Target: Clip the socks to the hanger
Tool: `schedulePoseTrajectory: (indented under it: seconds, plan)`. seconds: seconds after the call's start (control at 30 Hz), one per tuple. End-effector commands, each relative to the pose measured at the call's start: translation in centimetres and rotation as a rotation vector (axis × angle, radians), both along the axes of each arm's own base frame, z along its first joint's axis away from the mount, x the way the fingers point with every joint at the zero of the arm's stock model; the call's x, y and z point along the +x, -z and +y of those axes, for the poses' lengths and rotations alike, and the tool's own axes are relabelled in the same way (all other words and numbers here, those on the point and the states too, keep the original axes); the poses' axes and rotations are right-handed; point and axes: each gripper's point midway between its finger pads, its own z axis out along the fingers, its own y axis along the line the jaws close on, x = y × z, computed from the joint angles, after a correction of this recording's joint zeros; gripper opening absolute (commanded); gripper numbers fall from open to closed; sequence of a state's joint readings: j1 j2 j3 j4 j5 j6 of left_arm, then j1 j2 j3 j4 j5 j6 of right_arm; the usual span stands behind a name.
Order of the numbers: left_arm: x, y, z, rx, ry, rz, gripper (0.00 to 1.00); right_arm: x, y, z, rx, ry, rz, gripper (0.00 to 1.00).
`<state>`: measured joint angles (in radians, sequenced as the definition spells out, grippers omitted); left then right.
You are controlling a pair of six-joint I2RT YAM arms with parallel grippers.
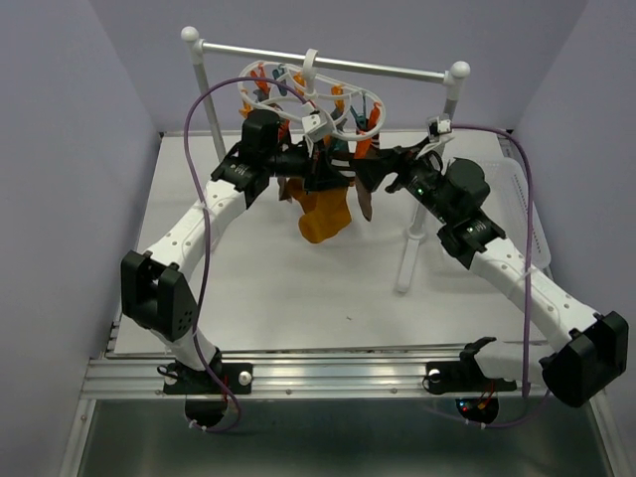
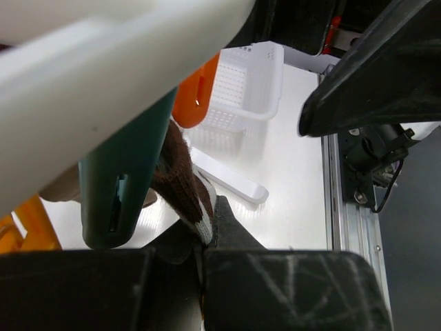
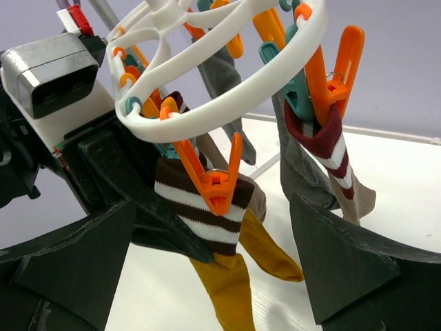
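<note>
The hanger (image 1: 316,104), a white oval ring (image 3: 227,103) with orange and teal clips, hangs by its hook from the rack's crossbar. An orange clip (image 3: 215,183) hangs closed in front of the brown-and-white striped cuff (image 3: 200,214) of a mustard sock (image 1: 324,214). My left gripper (image 2: 204,248) is shut on that cuff's edge (image 2: 182,179), just under a teal clip (image 2: 124,186). My right gripper (image 3: 213,207) stands open, its fingers on either side of the orange clip and the cuff without touching them. A maroon-striped sock (image 3: 337,155) and a grey sock (image 3: 303,172) hang clipped further along the ring.
The white two-post rack (image 1: 328,60) stands across the back of the table, its right post's foot (image 1: 405,263) near my right arm. A white perforated basket (image 2: 244,83) sits at the table's right edge (image 1: 522,214).
</note>
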<state>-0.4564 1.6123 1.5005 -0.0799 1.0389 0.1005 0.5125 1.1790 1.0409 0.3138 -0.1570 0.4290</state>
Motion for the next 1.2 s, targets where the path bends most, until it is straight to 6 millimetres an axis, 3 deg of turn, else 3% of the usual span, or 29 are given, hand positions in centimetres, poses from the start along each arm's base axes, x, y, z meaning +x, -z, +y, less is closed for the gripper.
schedulePoseTrajectory:
  seconds: [0.0,0.13,0.47,1.17]
  plan:
    - [0.0,-3.1,-0.2,-0.04,0.022,-0.086,0.0,0.4,-4.1,0.8,0.06,-0.024,-0.099,0.97]
    - [0.2,-3.0,-0.2,-0.034,0.017,-0.089,0.0,1.7,-4.4,0.5,0.071,0.03,-0.12,0.9]
    - [0.5,-3.1,-0.2,-0.03,0.016,-0.096,0.0,2.5,-5.6,0.6,0.071,0.049,-0.195,0.77]
    - [1.8,-3.2,0.0,-0.034,-0.013,-0.09,0.0,4.0,-7.0,0.1,0.016,0.117,-0.26,0.7]
